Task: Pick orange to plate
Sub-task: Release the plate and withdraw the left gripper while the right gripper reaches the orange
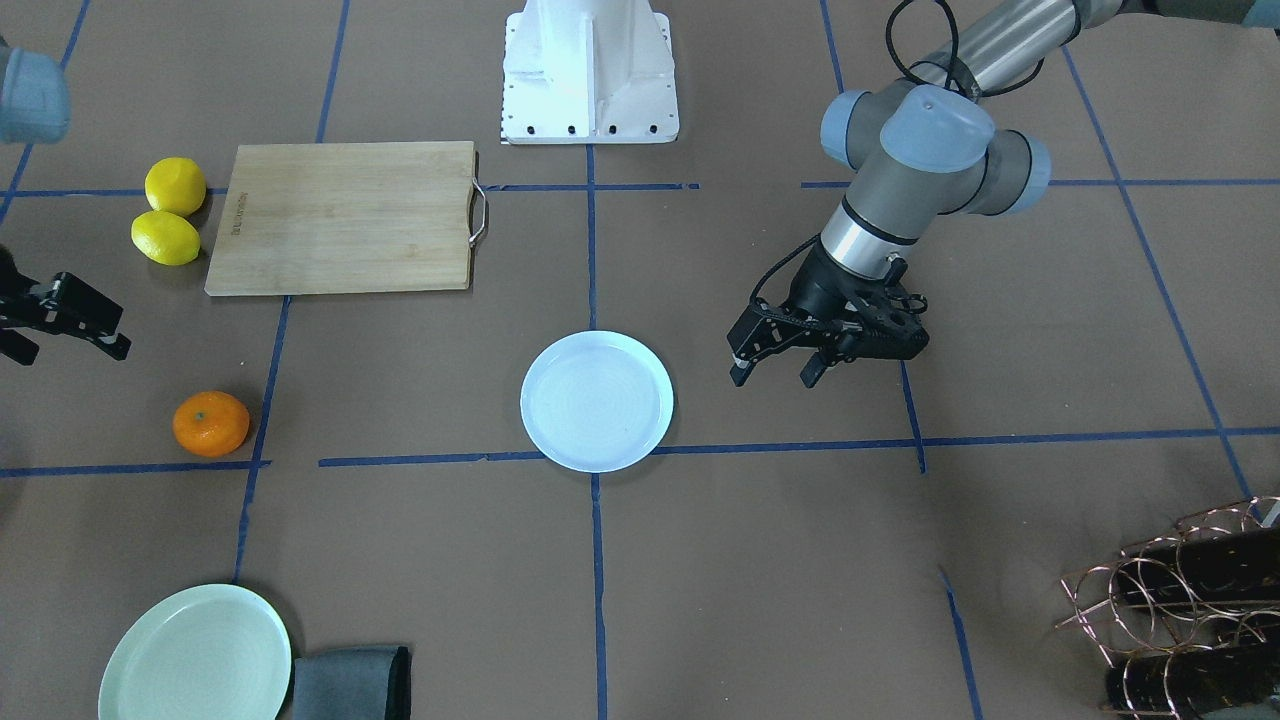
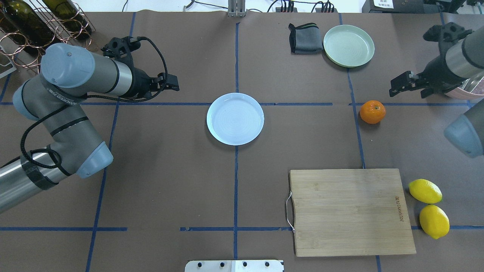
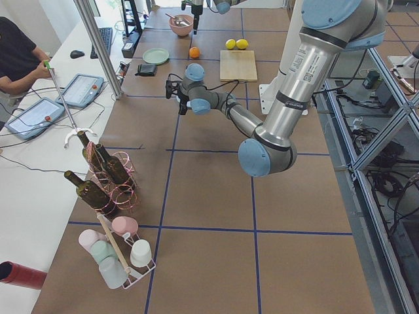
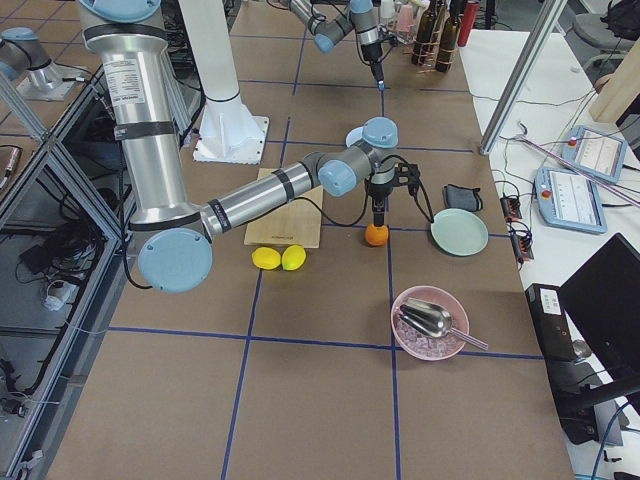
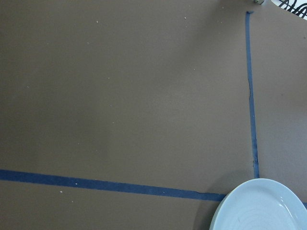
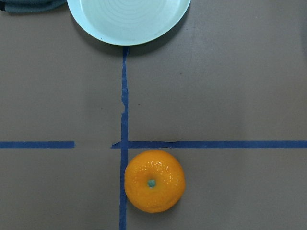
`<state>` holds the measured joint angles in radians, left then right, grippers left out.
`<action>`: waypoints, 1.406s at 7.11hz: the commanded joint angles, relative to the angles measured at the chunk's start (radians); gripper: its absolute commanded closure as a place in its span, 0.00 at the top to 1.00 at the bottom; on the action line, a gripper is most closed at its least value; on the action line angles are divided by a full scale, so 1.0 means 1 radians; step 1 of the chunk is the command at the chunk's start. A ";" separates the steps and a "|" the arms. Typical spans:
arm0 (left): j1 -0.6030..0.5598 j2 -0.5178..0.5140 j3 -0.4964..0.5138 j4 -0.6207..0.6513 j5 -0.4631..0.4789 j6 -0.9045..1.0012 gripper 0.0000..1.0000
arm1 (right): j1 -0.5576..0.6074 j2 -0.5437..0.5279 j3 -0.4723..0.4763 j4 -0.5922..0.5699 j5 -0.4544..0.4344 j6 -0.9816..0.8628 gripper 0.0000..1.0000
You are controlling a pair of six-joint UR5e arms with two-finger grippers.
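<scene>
The orange (image 1: 211,423) lies on the brown table, apart from everything else, and shows low in the right wrist view (image 6: 154,181) with its green stem dot up. The pale bluish-white plate (image 2: 235,118) sits bare at the table's middle, well away from the orange (image 2: 373,112). My right gripper (image 2: 408,91) hovers open a little beyond and to the outside of the orange, holding nothing. My left gripper (image 1: 773,378) stands open and empty beside the plate (image 1: 597,400), whose rim shows in the corner of the left wrist view (image 5: 261,206).
A mint-green plate (image 2: 348,45) and a folded grey cloth (image 2: 304,37) lie at the far side. A wooden cutting board (image 2: 349,211) and two lemons (image 2: 425,191) sit near the robot's base. A wine rack (image 2: 38,22) fills the far left corner; a pink bowl (image 4: 430,322) is at the right end.
</scene>
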<state>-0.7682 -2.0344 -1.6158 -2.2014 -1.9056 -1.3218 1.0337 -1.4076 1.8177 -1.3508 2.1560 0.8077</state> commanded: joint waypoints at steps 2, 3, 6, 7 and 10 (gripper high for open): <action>-0.029 0.013 -0.001 0.000 -0.024 0.038 1.00 | -0.095 0.035 -0.072 0.039 -0.080 0.027 1.00; -0.029 0.013 -0.001 0.000 -0.024 0.038 1.00 | -0.103 0.065 -0.118 0.039 -0.105 0.022 1.00; -0.029 0.017 0.001 0.000 -0.024 0.038 1.00 | -0.135 0.094 -0.176 0.039 -0.137 0.019 1.00; -0.029 0.017 0.001 0.000 -0.024 0.039 1.00 | -0.138 0.108 -0.201 0.039 -0.139 0.019 1.00; -0.029 0.017 0.001 0.000 -0.024 0.038 1.00 | -0.139 0.150 -0.267 0.039 -0.139 0.013 1.00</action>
<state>-0.7976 -2.0176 -1.6153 -2.2013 -1.9297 -1.2838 0.8952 -1.2793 1.5818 -1.3116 2.0174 0.8217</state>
